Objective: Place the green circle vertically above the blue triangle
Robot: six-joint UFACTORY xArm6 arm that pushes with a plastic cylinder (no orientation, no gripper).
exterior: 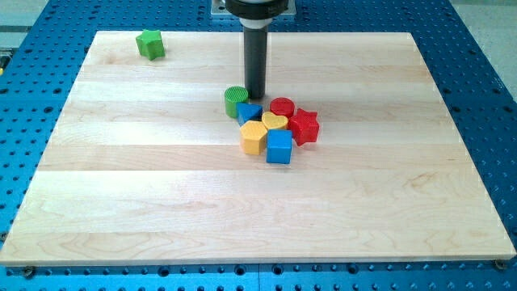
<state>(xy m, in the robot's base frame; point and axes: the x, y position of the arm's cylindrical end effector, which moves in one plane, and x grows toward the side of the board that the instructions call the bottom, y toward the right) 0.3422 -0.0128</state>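
The green circle [235, 101] sits near the board's middle, touching the upper left of the blue triangle [249, 112]. My tip [255, 98] is down just right of the green circle and just above the blue triangle, close to both. The dark rod rises from there to the view's top.
A cluster lies right of and below the blue triangle: a red circle [282, 107], a red star [304, 126], a yellow heart [275, 121], a yellow hexagon [254, 137] and a blue cube [279, 147]. A green star [150, 44] sits at the top left. The wooden board [161, 202] rests on a blue perforated table.
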